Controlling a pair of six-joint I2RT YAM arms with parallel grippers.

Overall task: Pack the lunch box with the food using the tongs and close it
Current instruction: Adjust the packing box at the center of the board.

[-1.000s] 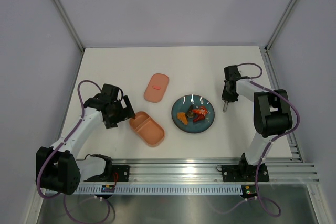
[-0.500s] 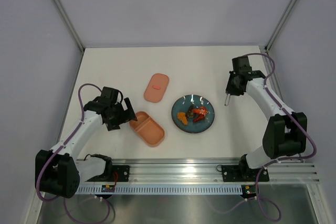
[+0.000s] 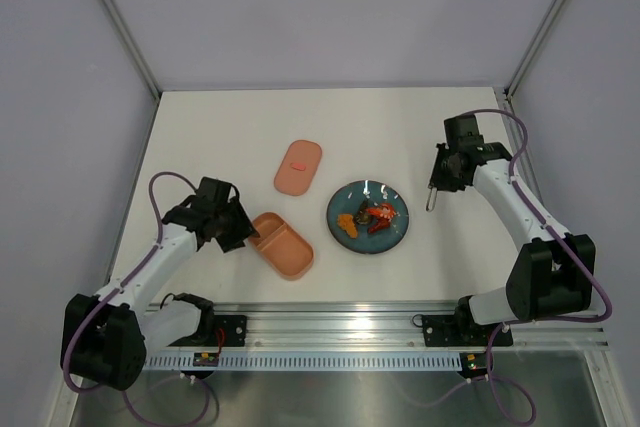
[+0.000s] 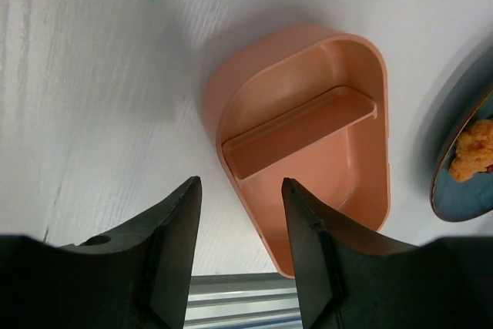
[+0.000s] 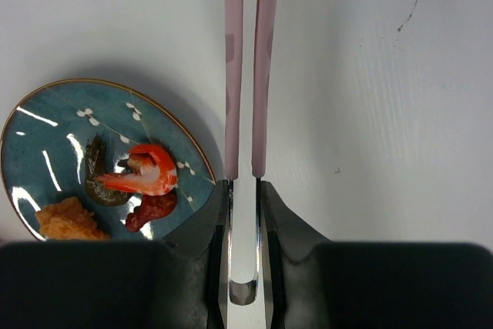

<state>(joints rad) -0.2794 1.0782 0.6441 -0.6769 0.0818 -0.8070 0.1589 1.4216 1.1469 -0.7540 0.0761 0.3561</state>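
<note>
The salmon-pink lunch box base (image 3: 281, 244) lies open near the table's front, and its flat lid (image 3: 298, 166) lies apart behind it. My left gripper (image 3: 234, 229) is at the base's left end. In the left wrist view its jaws (image 4: 239, 183) stand apart astride the box's (image 4: 308, 136) near rim, one finger (image 4: 308, 236) over the box and the other over the table. The food (image 3: 368, 217), orange, red and dark brown pieces, sits on a teal plate (image 3: 392, 235). My right gripper (image 5: 244, 184) is shut on the tongs (image 5: 264, 67), whose pinkish arms point past the plate's right edge.
The aluminium rail (image 3: 400, 322) runs along the table's near edge, close to the box base. Frame posts (image 3: 120, 27) rise at the back corners, with grey walls all round. The plate (image 4: 462, 190) shows at the right edge of the left wrist view.
My left gripper has moved forward and right to the box's left end, and its jaws have narrowed. The right arm has swung outward, still holding the tongs beside the plate.
</note>
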